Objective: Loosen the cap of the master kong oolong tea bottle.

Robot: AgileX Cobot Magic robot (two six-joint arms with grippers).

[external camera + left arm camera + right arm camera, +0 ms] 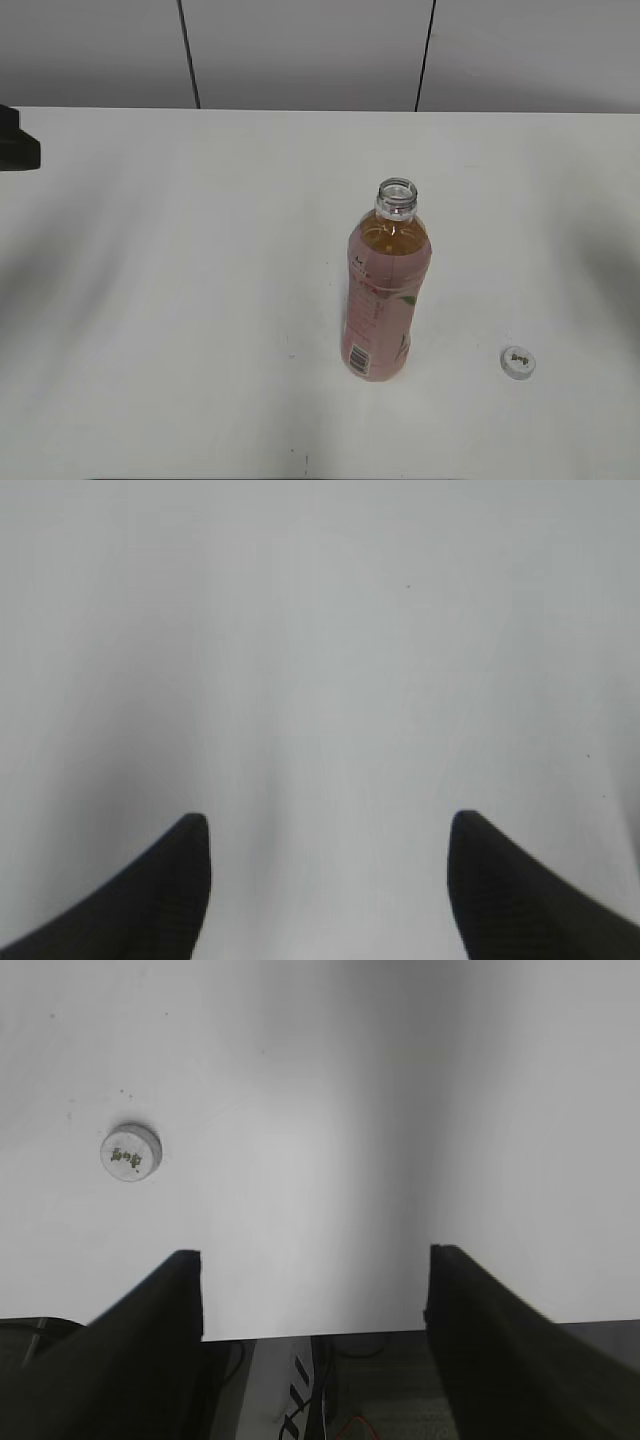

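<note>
— Amber tea first: where's the master kong oolong tea bottle [386, 300]?

— Upright on the white counter [180, 300], a little right of the middle in my exterior view. Pale pink wrap label, barcode low on the left side, tea up to the shoulder. Its threaded neck is bare and open at the top.

— And the cap [518, 361]?

— Off the bottle. It lies flat on the counter to the bottle's right and nearer the front edge, apart from it, top face up with the small dark mark showing. My right wrist camera catches it too [130, 1152], up and to the left of the fingers, clear of both.

— What's your right hand [315, 1260] doing?

— Spread wide, the two dark fingers [150, 1330] far apart with nothing between them. Under it I see the counter's front edge, and cables below that edge. It touches neither cap nor bottle.

— Left hand [330, 825]?

— Same story: fingers well apart, gripping nothing, only plain white counter under it. Neither the bottle nor the cap shows in that wrist view.

— Can you see the arms from the exterior camera?

— Only a dark block [18, 140] at the far left edge, over the counter's back corner; I can't tell what part it is. Grey wall panels [300, 50] run behind the counter.
</note>
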